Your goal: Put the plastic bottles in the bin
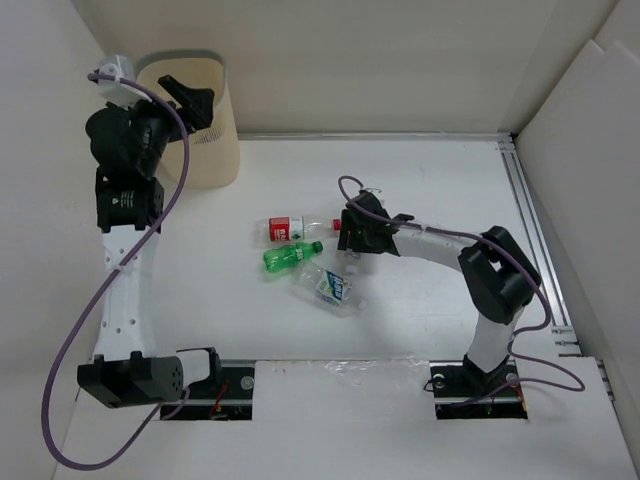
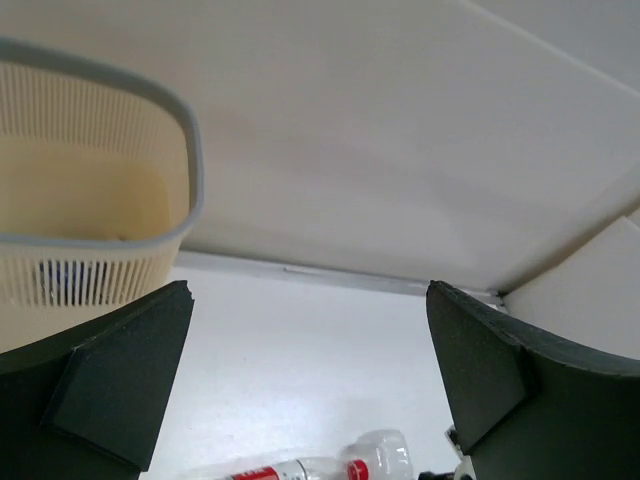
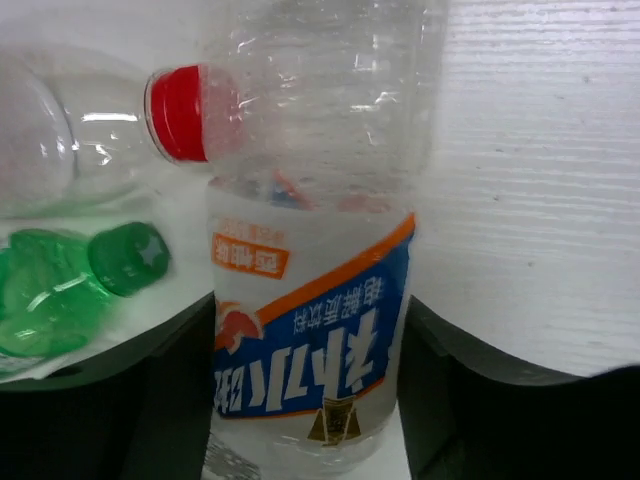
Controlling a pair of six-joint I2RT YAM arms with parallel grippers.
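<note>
The cream bin point(image 1: 215, 150) stands at the far left; its grey rim also shows in the left wrist view point(image 2: 190, 170). My left gripper point(image 1: 190, 100) hangs open and empty over the bin's mouth, with nothing between its fingers point(image 2: 120, 370). My right gripper point(image 1: 352, 235) is closing on a clear bottle with a blue label point(image 3: 310, 300), low at the table's middle. A red-labelled bottle point(image 1: 285, 229), a green bottle point(image 1: 290, 257) and a clear bottle with a green-white label point(image 1: 328, 286) lie on the table to its left. The red-labelled bottle has a red cap point(image 3: 180, 112) and the green bottle a green cap point(image 3: 128, 258).
White walls close in the table at the back and on both sides. A metal rail point(image 1: 530, 230) runs along the right edge. A purple cable point(image 1: 90, 310) loops beside the left arm.
</note>
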